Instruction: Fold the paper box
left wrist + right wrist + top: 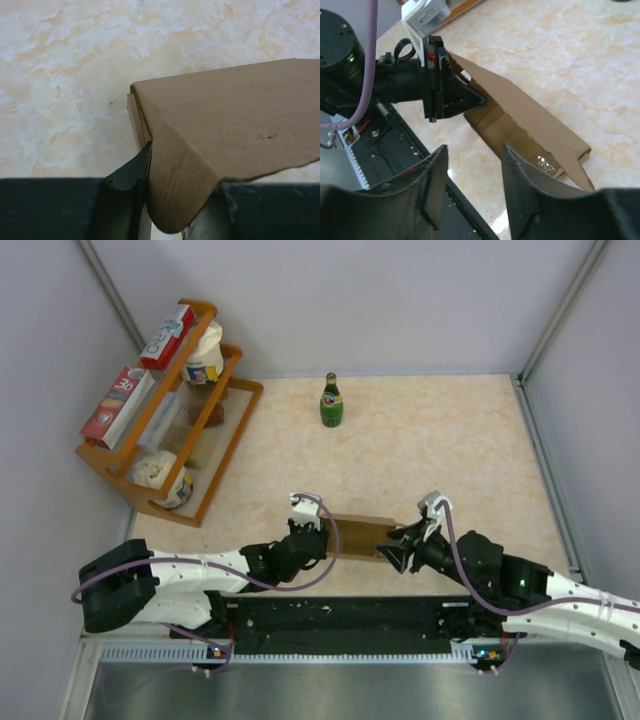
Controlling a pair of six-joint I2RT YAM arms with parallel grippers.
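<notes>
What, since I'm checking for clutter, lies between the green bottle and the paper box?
Only bare tabletop, seen in the top view; the green bottle stands clear of the paper box.

Top external view high at the near edge, looking down on the table (450, 440), left wrist view tight on a paper box (235, 120) corner, right wrist view low, facing the left gripper (476, 100) along that box, box in all three.

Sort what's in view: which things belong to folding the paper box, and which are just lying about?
Job: paper box; left claw, gripping its end; right claw, open near the other end.
Lying about: green bottle; wooden rack with red-and-white packets and white tubs.
</notes>
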